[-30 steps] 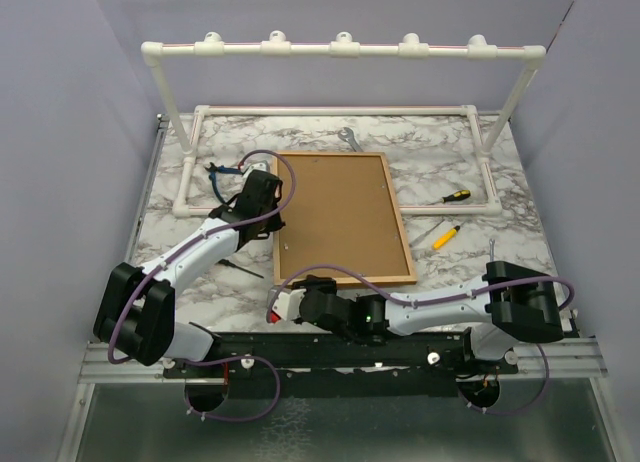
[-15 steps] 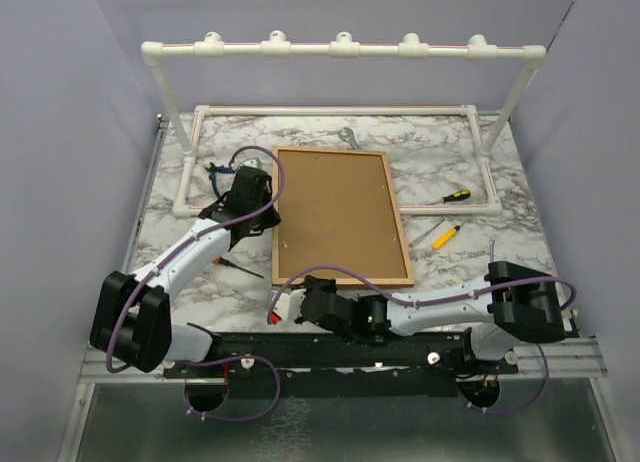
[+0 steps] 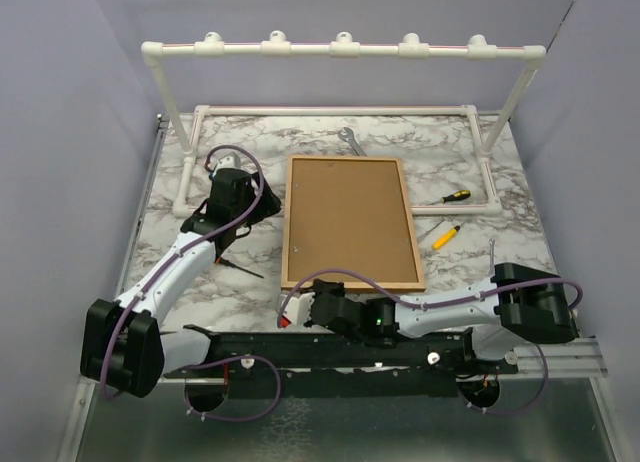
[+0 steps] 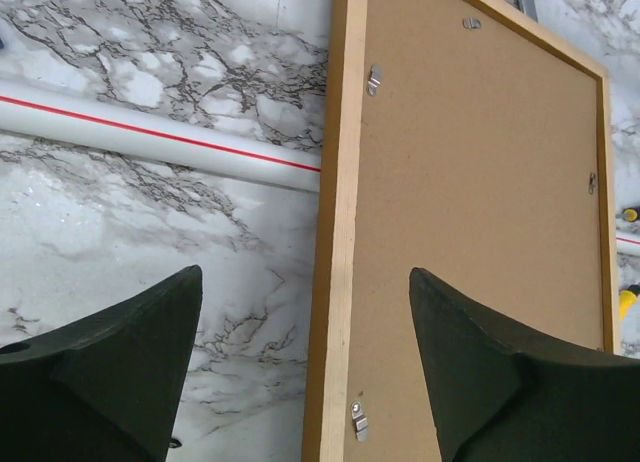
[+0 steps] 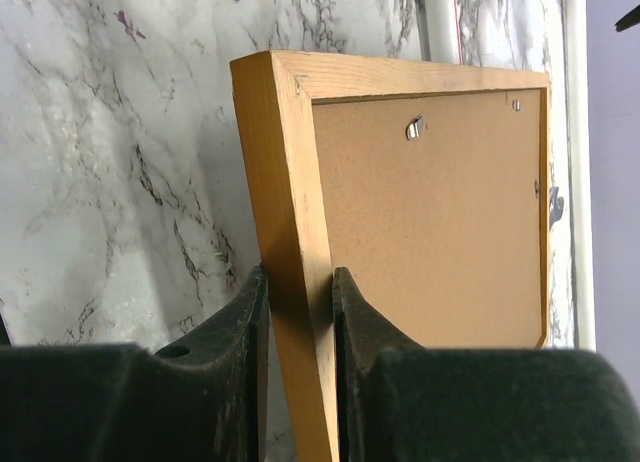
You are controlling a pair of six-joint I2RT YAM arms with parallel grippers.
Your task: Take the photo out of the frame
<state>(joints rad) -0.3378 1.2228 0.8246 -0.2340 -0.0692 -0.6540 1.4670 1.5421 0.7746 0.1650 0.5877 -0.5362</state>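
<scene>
Frame hold: the frame (image 3: 350,222) is clamped at its near-left corner by the right gripper (image 5: 298,282), with a finger on either side of the wooden border.
Left gripper: the left gripper (image 4: 302,274) is spread wide and nothing is held. It hangs over the frame's left border, one finger above the table, the other above the backing board (image 4: 470,212).
Photo: not seen. It is judged to lie under the backing board, since the frame is laid back-up on the marble table (image 3: 480,252).
Step in hand: the metal clips (image 4: 375,78) are best turned aside one by one with the corner pinned, so that the board can be lifted out.
Around: a white pipe rack (image 3: 340,50) is set at the far edge. A wrench (image 3: 348,137), a screwdriver (image 3: 452,196) and a yellow-handled screwdriver (image 3: 446,236) lie near the frame.
In the way: only the clips; the tools are not touched by the frame.
</scene>
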